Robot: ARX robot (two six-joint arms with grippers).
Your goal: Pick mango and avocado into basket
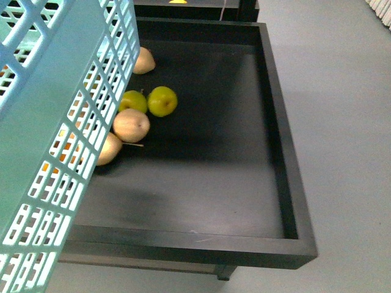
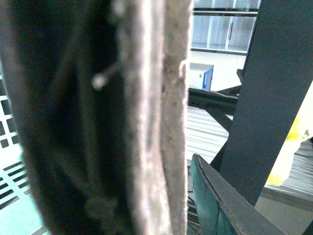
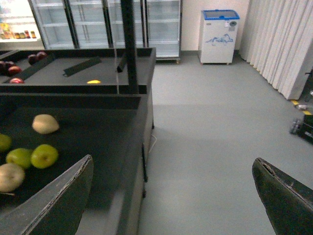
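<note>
The turquoise slotted plastic basket [image 1: 55,122] hides fruit, so the spread, empty right pincer [image 3: 172,164] may grab a round yellow-green apple [image 1: 162,101] near it; the left pincer's [image 2: 195,191] grip I cannot tell

The basket [image 1: 61,122] fills the near left, in front of the left side of the display tray [image 1: 287,183]. On the tray, just beside the basket's wall, two apples [image 1: 162,101] lie side by side. One pear [image 1: 144,60] lies behind them and two more pears [image 1: 131,125] before them, the nearest partly hidden by the basket.
</note>
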